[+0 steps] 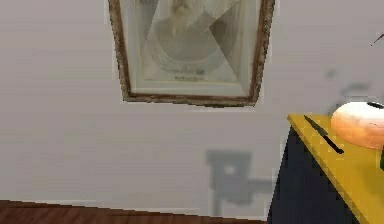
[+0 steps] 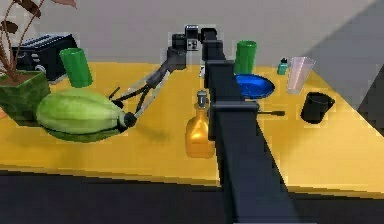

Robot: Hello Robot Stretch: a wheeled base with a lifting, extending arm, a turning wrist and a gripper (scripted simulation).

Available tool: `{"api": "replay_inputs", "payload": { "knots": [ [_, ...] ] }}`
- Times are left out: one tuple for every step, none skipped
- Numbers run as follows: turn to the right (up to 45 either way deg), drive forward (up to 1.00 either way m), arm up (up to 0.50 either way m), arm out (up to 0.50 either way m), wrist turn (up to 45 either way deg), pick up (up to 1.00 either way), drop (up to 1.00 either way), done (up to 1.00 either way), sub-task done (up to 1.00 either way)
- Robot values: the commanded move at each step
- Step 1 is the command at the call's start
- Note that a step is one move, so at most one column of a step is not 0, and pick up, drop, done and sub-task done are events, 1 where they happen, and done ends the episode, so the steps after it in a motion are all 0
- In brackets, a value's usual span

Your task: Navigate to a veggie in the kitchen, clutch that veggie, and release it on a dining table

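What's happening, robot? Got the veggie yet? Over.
Gripper by the big green oval veggie, lying on the yellow tabletop. Can't tell if it holds anything. Small amber bottle stands beside the dark arm bar. Over.

A dark arm (image 2: 236,130) runs out over a yellow tabletop (image 2: 120,155). At its far end the jaws point left, thin fingers (image 2: 150,78) reaching the right end of a big green veggie (image 2: 78,114) lying there; whether they hold it cannot be told. A plant (image 2: 20,95) sits just left of the veggie, a toaster (image 2: 42,50) and a green cup (image 2: 76,66) farther off. An amber bottle (image 2: 199,135) stands just left of the arm; right of it, a second cup (image 2: 246,55), blue plate (image 2: 255,86), glass (image 2: 299,74), black mug (image 2: 317,106)
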Motion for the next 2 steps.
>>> {"api": "replay_inputs", "payload": {
  "knots": [
    [0.0, 0.00, 0.00, -0.48, 0.0, 0.00, 0.00, 0.00, 0.00],
    [-45.0, 0.00, 0.00, 0.00, 0.0, 0.00, 0.00, 0.00, 0.00]
  ]
}}
